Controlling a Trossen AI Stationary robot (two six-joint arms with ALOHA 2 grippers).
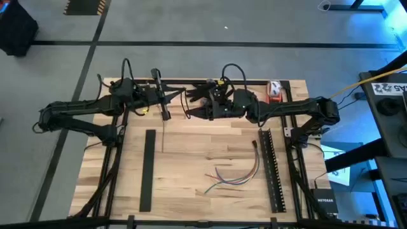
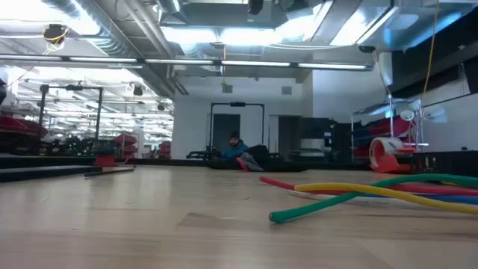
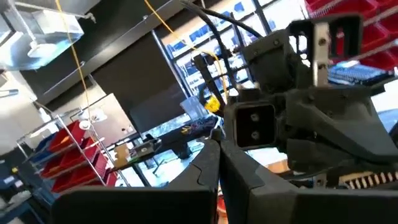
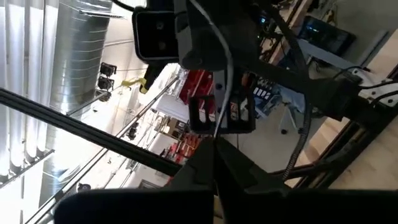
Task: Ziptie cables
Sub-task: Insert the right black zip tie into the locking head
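Note:
The cables lie loose on the wooden table toward its near right, and no gripper touches them. The low view shows them close up as green, yellow and red strands resting flat on the boards. Both grippers are raised over the table's far edge, near its middle, and point at each other. My left gripper is shut, and nothing shows between its fingers. My right gripper is shut, with a thin pale strip rising from its fingertips. My right gripper pinches the thin pale strip at one end between its two fingertips. The strip curves up and away from the fingers, clear of the table, toward my left arm. Its other end runs out of the picture.
Two long black bars lie on the table, a plain one at the left and a slotted one at the right. A pale straight strip lies below my left gripper. A red and white roll sits at the far right.

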